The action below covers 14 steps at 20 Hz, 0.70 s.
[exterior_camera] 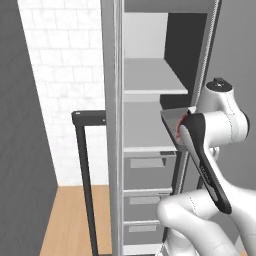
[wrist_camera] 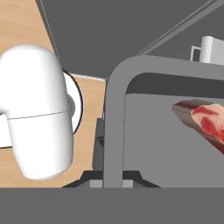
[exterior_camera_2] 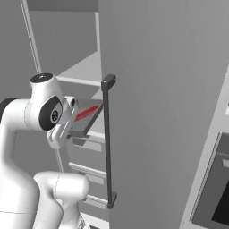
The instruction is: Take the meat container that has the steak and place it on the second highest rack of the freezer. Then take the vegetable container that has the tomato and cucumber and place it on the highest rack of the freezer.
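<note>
The hand [wrist_camera: 113, 181] is clamped tight on the near rim of the meat container [wrist_camera: 153, 144], fingers pinched together over the grey edge right at the bottom of the hand view. The tray is up in the air, carried at the open front of the freezer [exterior_camera: 150, 125], and in the left base view its dark corner [exterior_camera: 170, 127] pokes in over the second shelf from the top, just under the highest rack [exterior_camera: 150, 75]. The steak [wrist_camera: 205, 120] sits inside the tray, red and marbled, off to the far side from the grip; from the right base view it reads as a red streak [exterior_camera_2: 87, 112] across the tilted tray [exterior_camera_2: 89, 117]. The freezer door [exterior_camera_2: 156, 112] stands open with its long black bar handle [exterior_camera_2: 107, 143] running upright just beside the tray. Below the tray, grey drawers [exterior_camera: 145, 162] stack down the cabinet. White tiled wall [exterior_camera: 60, 75] and wooden floor [exterior_camera: 70, 220] show to the left of the freezer.
</note>
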### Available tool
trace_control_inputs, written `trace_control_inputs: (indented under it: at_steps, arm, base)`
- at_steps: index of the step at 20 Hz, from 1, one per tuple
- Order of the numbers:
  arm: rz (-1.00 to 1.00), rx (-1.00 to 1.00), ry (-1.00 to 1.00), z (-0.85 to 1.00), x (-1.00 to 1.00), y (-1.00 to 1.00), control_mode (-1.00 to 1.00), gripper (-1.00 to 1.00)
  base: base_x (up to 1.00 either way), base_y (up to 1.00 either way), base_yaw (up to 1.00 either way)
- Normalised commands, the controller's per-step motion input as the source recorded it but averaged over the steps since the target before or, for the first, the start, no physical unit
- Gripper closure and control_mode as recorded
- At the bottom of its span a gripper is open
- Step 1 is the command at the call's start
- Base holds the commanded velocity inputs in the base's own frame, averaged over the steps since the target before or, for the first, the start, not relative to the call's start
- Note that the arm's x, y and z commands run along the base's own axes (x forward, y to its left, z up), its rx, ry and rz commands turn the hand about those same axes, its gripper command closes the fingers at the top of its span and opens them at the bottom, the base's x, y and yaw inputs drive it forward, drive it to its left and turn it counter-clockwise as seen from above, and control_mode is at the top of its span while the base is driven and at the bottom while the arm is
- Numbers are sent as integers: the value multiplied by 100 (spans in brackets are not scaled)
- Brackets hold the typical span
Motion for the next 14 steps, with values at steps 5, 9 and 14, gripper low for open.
trace_control_inputs:
  at_steps: [5, 9, 14]
  arm:
    - [0, 0, 0, 0, 0, 0, 100, 100]
    - [0, 0, 0, 0, 0, 0, 100, 100]
    - [0, -1, 0, -8, 15, 38, -100, 100]
  base:
    - [21, 37, -5]
    - [11, 35, -1]
    - [3, 16, 0]
